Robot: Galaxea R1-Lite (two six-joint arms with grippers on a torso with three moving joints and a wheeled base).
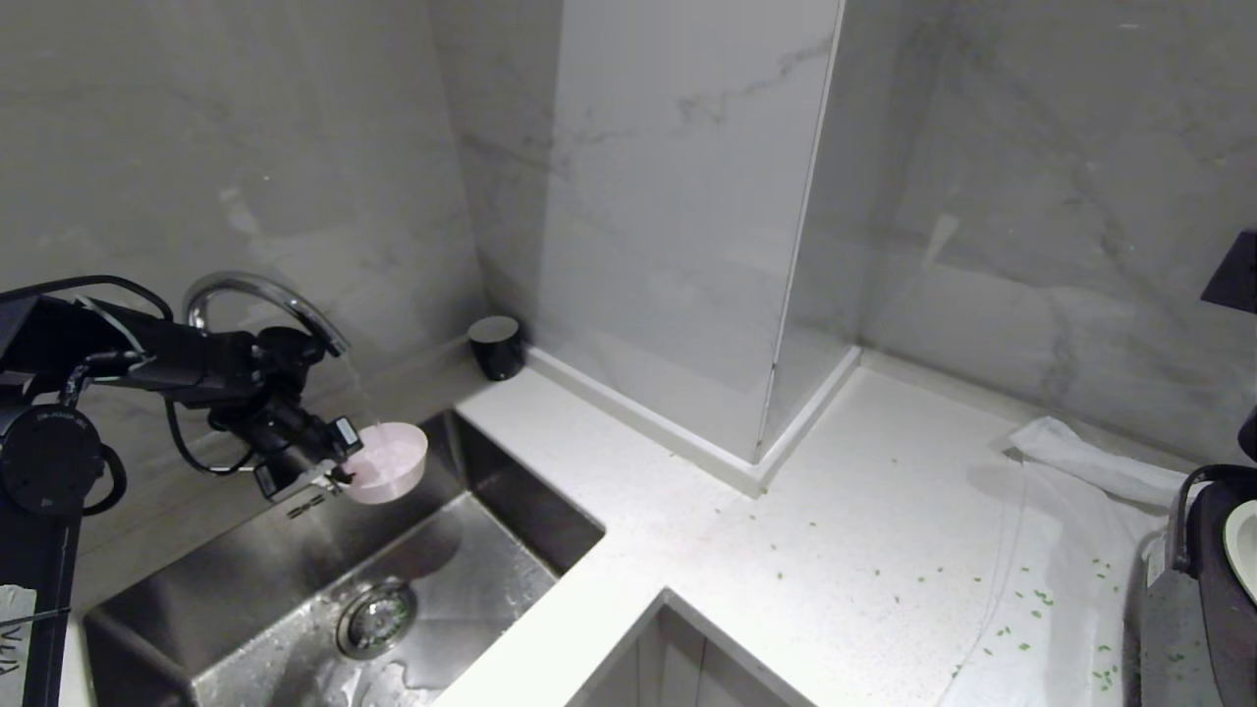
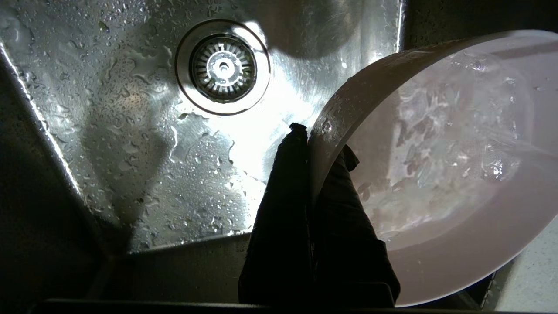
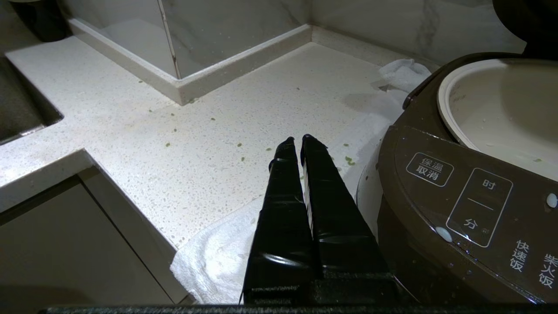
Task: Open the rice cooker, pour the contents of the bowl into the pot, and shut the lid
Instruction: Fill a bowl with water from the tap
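While water runs from the faucet (image 1: 260, 295), the left gripper (image 1: 339, 471) pinches the bowl (image 1: 390, 462) over the sink (image 1: 511, 511). The right gripper (image 3: 301, 141) hangs clenched and empty beside the rice cooker (image 3: 457, 218).

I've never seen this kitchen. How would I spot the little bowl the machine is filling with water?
Find the steel sink at the left end of the white counter. Under its curved tap, the left gripper, shut on the rim, holds the bowl above the basin. It is small, round and pale pink, unlike the black cup standing in the corner behind the sink.
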